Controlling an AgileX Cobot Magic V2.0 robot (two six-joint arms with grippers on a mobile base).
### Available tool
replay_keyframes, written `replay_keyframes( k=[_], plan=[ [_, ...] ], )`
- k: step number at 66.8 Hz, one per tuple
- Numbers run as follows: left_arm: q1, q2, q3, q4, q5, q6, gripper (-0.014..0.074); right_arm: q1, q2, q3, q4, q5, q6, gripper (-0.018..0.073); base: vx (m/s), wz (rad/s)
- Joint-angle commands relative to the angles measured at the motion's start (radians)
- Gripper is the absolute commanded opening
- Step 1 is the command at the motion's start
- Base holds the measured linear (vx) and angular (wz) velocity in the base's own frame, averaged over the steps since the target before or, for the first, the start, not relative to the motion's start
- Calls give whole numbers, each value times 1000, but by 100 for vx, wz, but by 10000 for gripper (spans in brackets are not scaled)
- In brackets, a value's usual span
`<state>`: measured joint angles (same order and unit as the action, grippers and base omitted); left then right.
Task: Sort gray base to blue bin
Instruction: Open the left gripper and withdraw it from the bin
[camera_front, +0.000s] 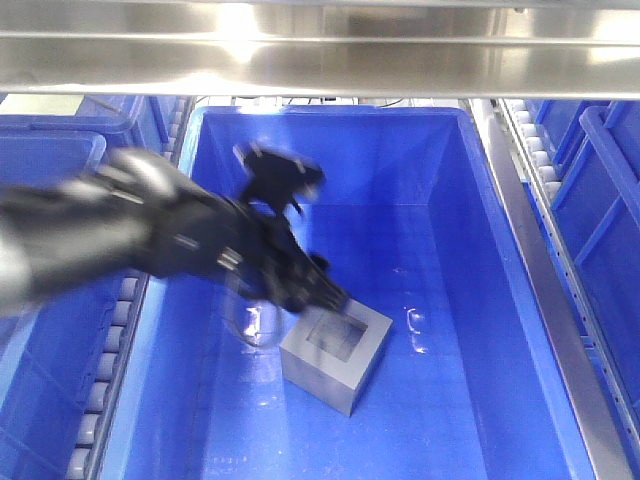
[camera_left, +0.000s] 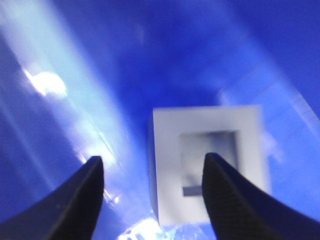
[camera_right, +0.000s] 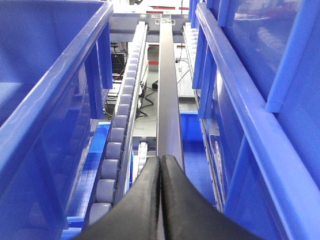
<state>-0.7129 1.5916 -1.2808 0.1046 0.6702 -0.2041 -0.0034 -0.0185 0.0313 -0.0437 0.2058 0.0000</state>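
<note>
The gray base (camera_front: 338, 356) rests on the floor of the blue bin (camera_front: 480, 210), its square recess facing up. My left gripper (camera_front: 322, 291) reaches in from the left, just above and left of the block, blurred by motion. In the left wrist view it (camera_left: 152, 162) is open, and the gray base (camera_left: 210, 162) lies beyond, behind the right finger (camera_left: 227, 200); nothing is held. My right gripper (camera_right: 160, 162) is shut with nothing in it, hanging over a roller track between bins, out of the front view.
More blue bins stand on both sides (camera_front: 45, 180) (camera_front: 600, 170). Roller tracks (camera_front: 105, 400) and metal rails (camera_front: 545, 270) run between them. A steel shelf edge (camera_front: 320, 50) crosses overhead. In the right wrist view a metal rail (camera_right: 167, 90) runs ahead between bin walls.
</note>
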Motion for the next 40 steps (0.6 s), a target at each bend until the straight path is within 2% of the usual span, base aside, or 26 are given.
replay_keyframes(
  k=[1, 15, 40],
  plan=[
    [-8, -118, 29, 0, -80, 6, 378, -1, -7, 6, -9, -79, -12, -5, 0, 0],
    [-8, -308, 235, 0, -211, 8, 350, -1, -7, 6, -9, -79, -12, -5, 0, 0],
    [-8, -736, 554, -3, -253, 17, 350, -1, -7, 6, -9, -79, -12, -5, 0, 0]
  ],
)
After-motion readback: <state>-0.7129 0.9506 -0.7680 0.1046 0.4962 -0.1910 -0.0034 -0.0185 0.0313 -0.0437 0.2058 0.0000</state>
